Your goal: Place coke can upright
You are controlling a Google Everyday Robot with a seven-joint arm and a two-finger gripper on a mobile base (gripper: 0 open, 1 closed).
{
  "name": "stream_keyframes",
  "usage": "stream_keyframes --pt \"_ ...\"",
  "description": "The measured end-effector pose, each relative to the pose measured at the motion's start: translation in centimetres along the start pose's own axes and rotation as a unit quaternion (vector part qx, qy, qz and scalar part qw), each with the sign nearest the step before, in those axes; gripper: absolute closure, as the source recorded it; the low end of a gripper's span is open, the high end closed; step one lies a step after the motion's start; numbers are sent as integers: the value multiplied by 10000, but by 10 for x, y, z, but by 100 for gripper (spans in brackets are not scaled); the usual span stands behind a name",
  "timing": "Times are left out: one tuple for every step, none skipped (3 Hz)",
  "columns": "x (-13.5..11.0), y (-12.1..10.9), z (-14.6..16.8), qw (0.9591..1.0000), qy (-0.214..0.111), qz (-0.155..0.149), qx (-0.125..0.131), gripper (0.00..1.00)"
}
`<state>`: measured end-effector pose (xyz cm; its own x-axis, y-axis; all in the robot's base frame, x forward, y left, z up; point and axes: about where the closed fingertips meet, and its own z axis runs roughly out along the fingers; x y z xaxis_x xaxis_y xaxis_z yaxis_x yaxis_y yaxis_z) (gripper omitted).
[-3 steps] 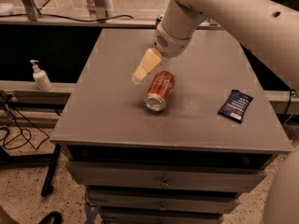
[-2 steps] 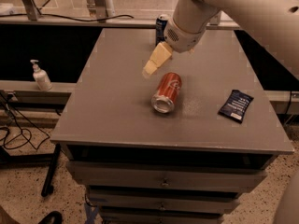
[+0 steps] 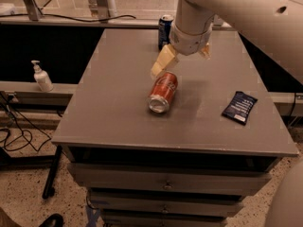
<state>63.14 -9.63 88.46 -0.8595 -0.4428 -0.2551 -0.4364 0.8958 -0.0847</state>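
The coke can [image 3: 162, 92], red with white script, lies on its side near the middle of the grey table [image 3: 109, 103], its silver end facing the front edge. My gripper [image 3: 182, 58] hangs just above and behind the can, apart from it. It is open and empty. One cream finger [image 3: 161, 63] points down toward the can's far end, and the other finger [image 3: 204, 51] shows to the right of the wrist.
A dark blue can [image 3: 165, 30] stands upright at the table's back edge, behind the gripper. A dark blue packet [image 3: 240, 107] lies at the right. A soap bottle [image 3: 41, 77] stands on a ledge left of the table. Drawers sit below the table top.
My gripper has moved to the right, one finger now closer to the coke can's far end, uncovering the dark blue can behind it. The coke can still lies on its side.
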Motion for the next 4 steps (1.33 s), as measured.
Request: stream_keyframes --pt "10 2 4 9967 216 740 237 0" --pt "8 11 4 9878 319 1450 460 0" --pt "5 21 4 9746 402 2108 637 0" --pt "0 38 6 9614 468 2621 700 0"
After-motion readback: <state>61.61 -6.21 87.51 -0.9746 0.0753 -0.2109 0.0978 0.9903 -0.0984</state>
